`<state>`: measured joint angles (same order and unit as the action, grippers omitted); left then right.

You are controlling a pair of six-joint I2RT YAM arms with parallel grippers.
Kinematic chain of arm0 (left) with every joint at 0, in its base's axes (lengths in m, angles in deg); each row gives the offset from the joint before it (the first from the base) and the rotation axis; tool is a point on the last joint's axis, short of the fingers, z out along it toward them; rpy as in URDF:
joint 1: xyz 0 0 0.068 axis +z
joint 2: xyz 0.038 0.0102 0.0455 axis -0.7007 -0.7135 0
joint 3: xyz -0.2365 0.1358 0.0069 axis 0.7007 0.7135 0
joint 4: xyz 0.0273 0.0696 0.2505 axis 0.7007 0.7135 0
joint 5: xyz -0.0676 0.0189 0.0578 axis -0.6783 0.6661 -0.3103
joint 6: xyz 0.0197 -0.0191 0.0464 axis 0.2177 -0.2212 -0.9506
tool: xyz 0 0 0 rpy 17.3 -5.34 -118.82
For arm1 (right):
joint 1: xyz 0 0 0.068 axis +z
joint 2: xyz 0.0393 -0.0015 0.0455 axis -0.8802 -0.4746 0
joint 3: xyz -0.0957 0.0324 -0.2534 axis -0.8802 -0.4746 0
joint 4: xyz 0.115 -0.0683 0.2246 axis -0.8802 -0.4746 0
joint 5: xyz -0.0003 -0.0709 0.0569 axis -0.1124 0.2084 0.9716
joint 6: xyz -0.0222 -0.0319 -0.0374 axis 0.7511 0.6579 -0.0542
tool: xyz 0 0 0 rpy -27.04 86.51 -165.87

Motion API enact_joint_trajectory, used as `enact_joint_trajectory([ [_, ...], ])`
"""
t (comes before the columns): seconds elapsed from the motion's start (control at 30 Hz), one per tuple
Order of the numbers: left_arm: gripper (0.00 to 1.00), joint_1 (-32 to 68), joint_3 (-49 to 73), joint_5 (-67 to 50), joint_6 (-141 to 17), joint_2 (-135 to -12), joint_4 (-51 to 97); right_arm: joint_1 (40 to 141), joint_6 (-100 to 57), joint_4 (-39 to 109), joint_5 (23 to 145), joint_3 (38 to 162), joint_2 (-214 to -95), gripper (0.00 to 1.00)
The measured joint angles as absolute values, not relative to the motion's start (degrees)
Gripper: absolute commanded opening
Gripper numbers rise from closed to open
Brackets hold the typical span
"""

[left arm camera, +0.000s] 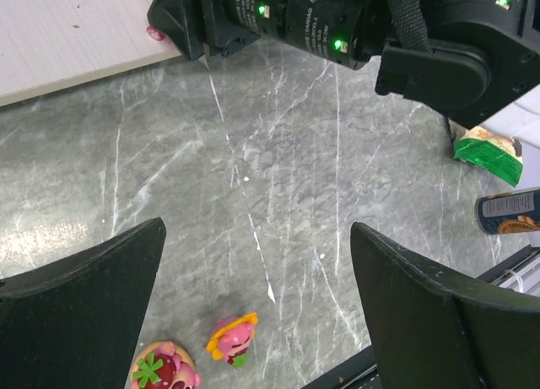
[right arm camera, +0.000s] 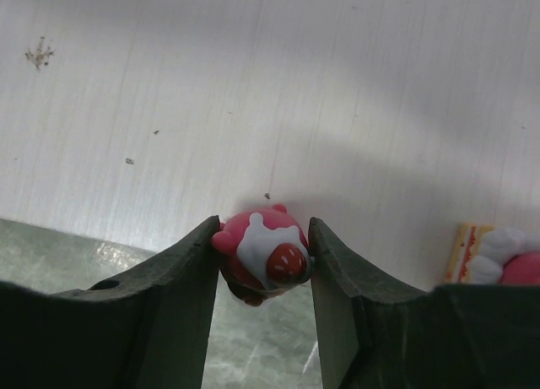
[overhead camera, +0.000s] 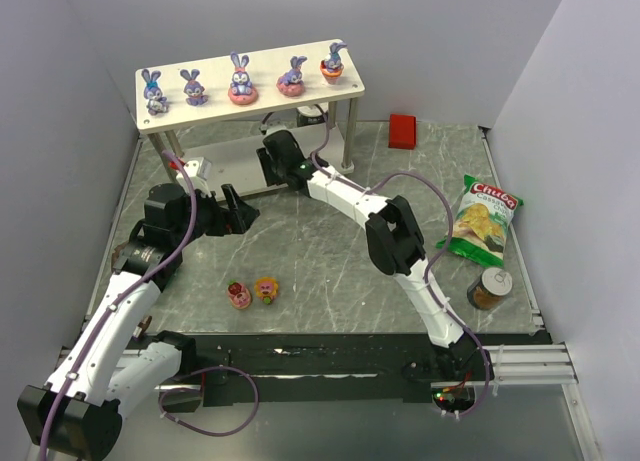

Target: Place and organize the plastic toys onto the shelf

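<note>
- Sweet (right arm camera: 268, 256): pink-red, white icing, red cherry on top. It is pinched between the right gripper (right arm camera: 263, 230) jaws at the edge of the lower board of the shelf (overhead camera: 215, 109).
- Its underside is hidden, so contact with the board cannot be told.
- Second sweet (right arm camera: 494, 256): on the same board, cut off by the frame.
- Five bunnies (overhead camera: 241, 79): in a row on the top board.
- Two sweets (overhead camera: 238, 295): on the table (overhead camera: 330, 281).
- Left gripper (left arm camera: 257, 229): jaws spread wide, empty.

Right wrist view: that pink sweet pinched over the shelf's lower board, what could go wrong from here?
1. The pink sweet sits by the lower board's edge in the right gripper; released there, it might roll off.
2. Opening wide could nudge the neighbouring sweet.
3. Lifting out carelessly may bump the top board and topple the bunnies.
</note>
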<state>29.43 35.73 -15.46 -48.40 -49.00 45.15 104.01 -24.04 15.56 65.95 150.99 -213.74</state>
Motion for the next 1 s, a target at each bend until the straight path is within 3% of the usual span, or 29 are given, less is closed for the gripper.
enact_joint_trajectory([
  [0.57,0.96,29.4,35.7,-15.9,-48.4,-49.0,45.1,103.3,-23.8,13.6,66.6,152.2,-214.1,0.54],
  [0.8,0.96,29.4,35.7,-15.9,-48.4,-49.0,45.1,103.2,-22.9,13.6,67.3,152.2,-214.4,0.78],
  [1.0,0.96,29.4,35.7,-15.9,-48.4,-49.0,45.2,103.2,-22.9,13.7,67.5,152.2,-214.4,0.89],
])
